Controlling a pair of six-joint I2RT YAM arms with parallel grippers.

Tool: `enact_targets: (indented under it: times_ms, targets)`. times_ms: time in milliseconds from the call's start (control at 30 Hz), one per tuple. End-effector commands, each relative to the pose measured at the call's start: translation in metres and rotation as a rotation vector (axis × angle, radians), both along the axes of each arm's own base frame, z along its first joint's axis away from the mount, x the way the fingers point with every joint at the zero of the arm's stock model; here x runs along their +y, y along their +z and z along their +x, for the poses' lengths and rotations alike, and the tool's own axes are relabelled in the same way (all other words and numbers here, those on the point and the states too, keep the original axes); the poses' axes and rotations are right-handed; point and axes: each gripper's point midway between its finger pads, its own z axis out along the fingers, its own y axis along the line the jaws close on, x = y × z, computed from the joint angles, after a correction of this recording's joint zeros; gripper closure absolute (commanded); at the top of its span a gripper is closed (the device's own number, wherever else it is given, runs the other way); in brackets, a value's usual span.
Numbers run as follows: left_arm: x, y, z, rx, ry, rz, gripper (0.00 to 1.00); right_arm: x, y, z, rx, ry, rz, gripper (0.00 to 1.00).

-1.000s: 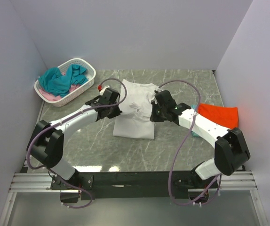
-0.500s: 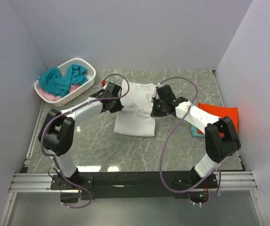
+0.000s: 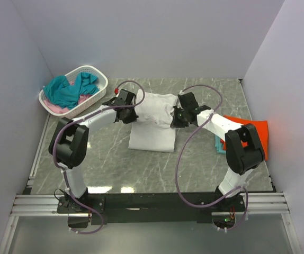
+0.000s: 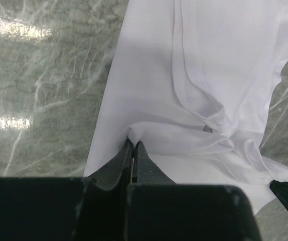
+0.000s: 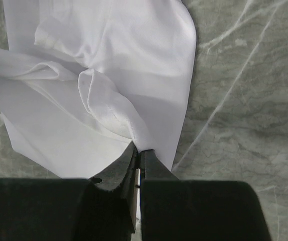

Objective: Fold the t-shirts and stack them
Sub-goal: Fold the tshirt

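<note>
The white t-shirt [image 3: 152, 121] lies mid-table, its near part flat and its far part bunched and lifted. My left gripper [image 3: 132, 115] is shut on a pinch of its left edge, seen in the left wrist view [image 4: 133, 142] with the shirt [image 4: 214, 65] spread beyond. My right gripper [image 3: 174, 117] is shut on a fold of its right edge, seen in the right wrist view [image 5: 138, 150] with the cloth [image 5: 109, 60] rising ahead. An orange-red t-shirt [image 3: 250, 133] lies folded at the right on a teal one [image 3: 219, 145]. Teal shirts [image 3: 67, 89] and a pink one [image 3: 54, 108] fill the basket.
The white perforated basket [image 3: 100, 78] stands at the back left corner. Grey walls close in the marble table [image 3: 157, 169] on three sides. Purple cables loop over both arms.
Both grippers have moved toward the back of the table, carrying the shirt's held edges with them. The bunched cloth now sits farther back and more of the near part lies flat.
</note>
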Motion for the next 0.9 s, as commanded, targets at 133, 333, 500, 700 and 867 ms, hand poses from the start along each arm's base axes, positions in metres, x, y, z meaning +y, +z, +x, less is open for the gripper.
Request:
enact_targets:
  times_ms: [133, 333, 500, 700, 867]
  targets:
    - [-0.009, 0.002, 0.022, -0.032, -0.043, -0.012, 0.94, 0.005, 0.005, 0.028, -0.047, 0.000, 0.024, 1.00]
    - [-0.008, 0.008, 0.025, -0.037, -0.042, -0.016, 0.62, -0.001, 0.002, 0.037, -0.034, -0.026, -0.010, 0.73]
    - [-0.003, 0.032, 0.019, -0.087, -0.029, -0.036, 0.16, -0.009, 0.022, 0.030, -0.072, -0.047, -0.015, 0.28]
    - [0.011, 0.057, -0.010, -0.126, -0.007, -0.069, 0.01, -0.015, 0.042, -0.001, -0.113, -0.043, 0.024, 0.21]
    - [0.024, 0.048, -0.055, -0.102, -0.004, -0.107, 0.01, -0.008, 0.043, -0.040, -0.103, 0.016, 0.101, 0.20]
